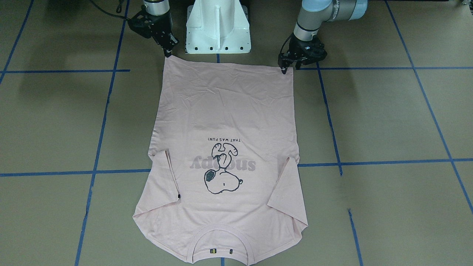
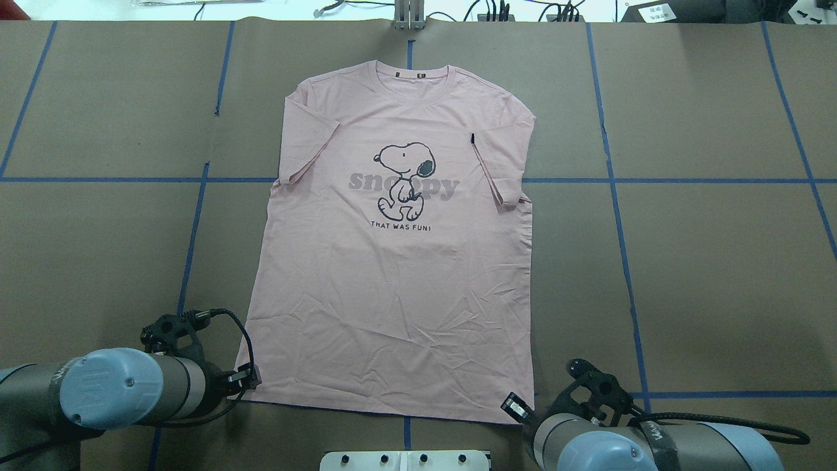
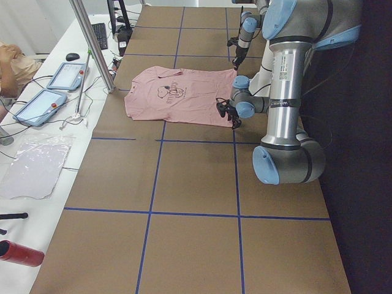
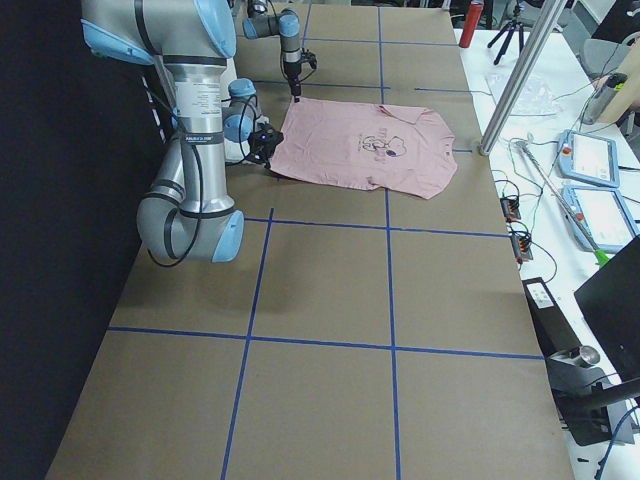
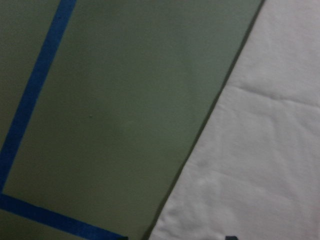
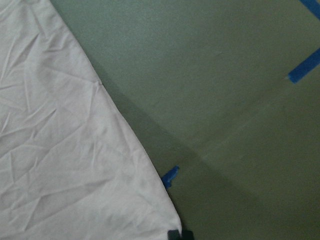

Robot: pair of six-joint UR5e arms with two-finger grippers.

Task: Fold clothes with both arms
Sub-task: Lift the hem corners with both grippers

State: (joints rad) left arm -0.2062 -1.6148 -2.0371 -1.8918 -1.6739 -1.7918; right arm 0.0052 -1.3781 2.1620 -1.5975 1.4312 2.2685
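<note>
- The pink T-shirt (image 2: 392, 294) lies flat and print-up in the middle of the table (image 2: 719, 261). Its long axis runs straight from the robot's edge towards the operators' edge.
- The collar (image 2: 412, 72) is close to the far, operators' edge. The hem (image 2: 386, 409) lies along the robot's edge, just in front of the white pedestal (image 1: 218, 26).
- Both sleeves (image 2: 307, 144) are already turned in over the chest, so the shirt is a long, narrow rectangle. My judgement is that the next fold is lengthwise, carrying the hem away from the robot towards the collar.
- The whole garment lies forward of both grippers, and neither arm is nearer. Each sits at its own hem corner, the two well apart across the shirt's width.
- The left gripper (image 2: 252, 378) is down at the hem corner on the robot's left, its tip touching the cloth edge. Its jaws are well apart and do not pinch fabric; whether they are moving, I cannot tell. Its wrist view shows only the shirt's side edge and bare table.
- The right gripper (image 2: 513, 405) is at the opposite hem corner. In its wrist view the pointed corner of the cloth ends right at a dark fingertip (image 6: 179, 234). The cloth is clamped, not only touched.
</note>
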